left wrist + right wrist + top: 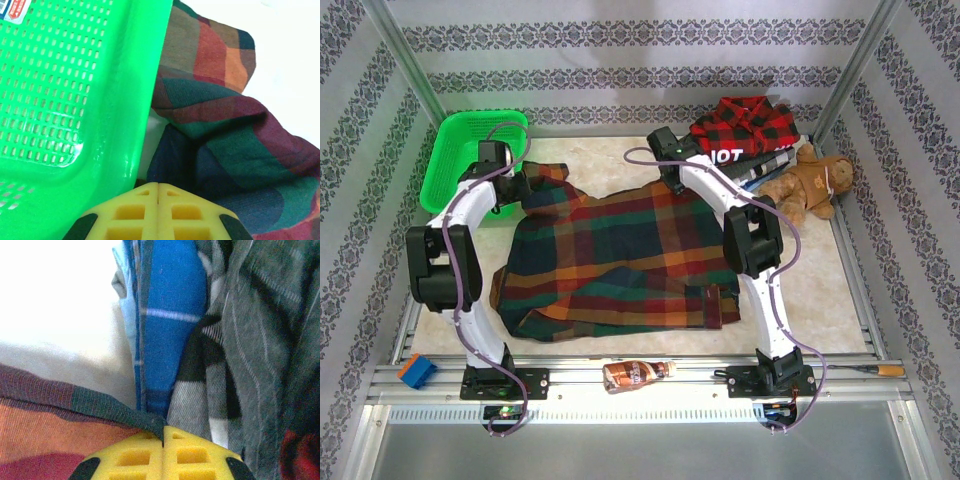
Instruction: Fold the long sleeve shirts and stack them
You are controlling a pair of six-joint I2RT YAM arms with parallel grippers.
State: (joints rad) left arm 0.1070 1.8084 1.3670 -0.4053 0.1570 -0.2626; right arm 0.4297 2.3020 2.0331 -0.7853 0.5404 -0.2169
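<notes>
I count five shirts that I can tell apart. One is the large plaid shirt (610, 260) spread over the middle of the table (800, 270). The other four are in the pile at the far right corner: a red-black check shirt (745, 122) on top, a dark shirt with white letters (725, 155) under it, a grey check shirt (200, 390) and a blue shirt (170, 315). Whether the pile hides more, I cannot tell.

There is one green basket (445, 170) at the far left corner and one teddy bear (810, 185) beside the pile at the right edge.

Along the near edge I count one brown bottle (635, 375), one blue block (417, 371) near the left corner and one orange-handled tool (890, 370) near the right corner.

There are two arms, the left arm (450, 260) and the right arm (755, 250).
</notes>
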